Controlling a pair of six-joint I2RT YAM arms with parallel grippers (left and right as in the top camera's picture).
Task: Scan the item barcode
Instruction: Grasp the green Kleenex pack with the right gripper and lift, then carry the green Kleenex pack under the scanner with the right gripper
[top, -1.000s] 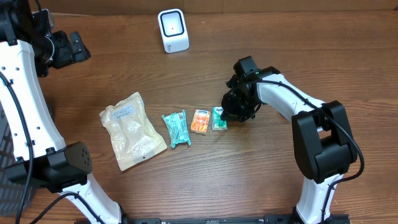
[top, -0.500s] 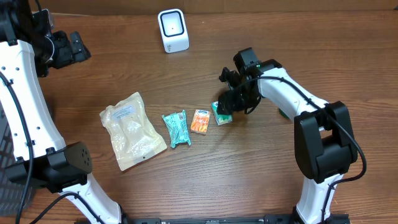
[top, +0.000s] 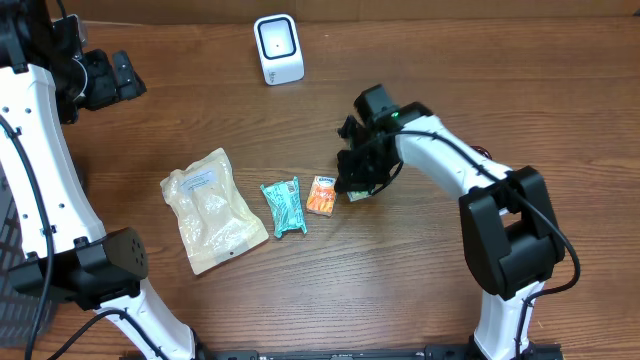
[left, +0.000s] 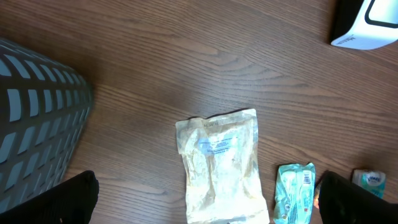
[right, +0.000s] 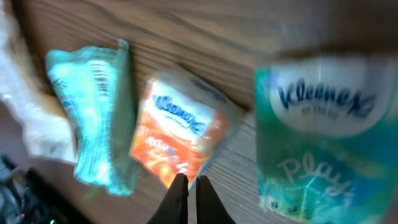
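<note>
- One grey slatted basket (left: 37, 106) stands at the far left edge of the scene.
- One left gripper (top: 120, 78) hangs over the far left of the worktop (top: 420, 300). Its jaws are spread wide with nothing between them.
- One pale, see-through pouch (top: 210, 208) lies flat at the left end of a row of four packs. It carries a white label, but the print is too small to read.
- One teal pack (top: 284, 206) lies just right of the pouch. It has dark print and what looks like a barcode strip, neither of them legible.
- One white scanner (top: 278, 48) stands upright at the far edge, well apart from the row.
- There are two Kleenex packs. The orange pack (right: 180, 130) lies just right of the teal one, with "Kleenex" in blue on a white patch.
- The green pack (right: 317, 143), the rightmost of the row, lies on the worktop beside the orange one. It reads "Kleenex" in blue, with paler letters beginning "Play" below. From overhead only a corner shows under the right arm.
- One right gripper (right: 187, 190) hangs low over the gap between the two Kleenex packs. Its fingers are pressed together and grip nothing.
</note>
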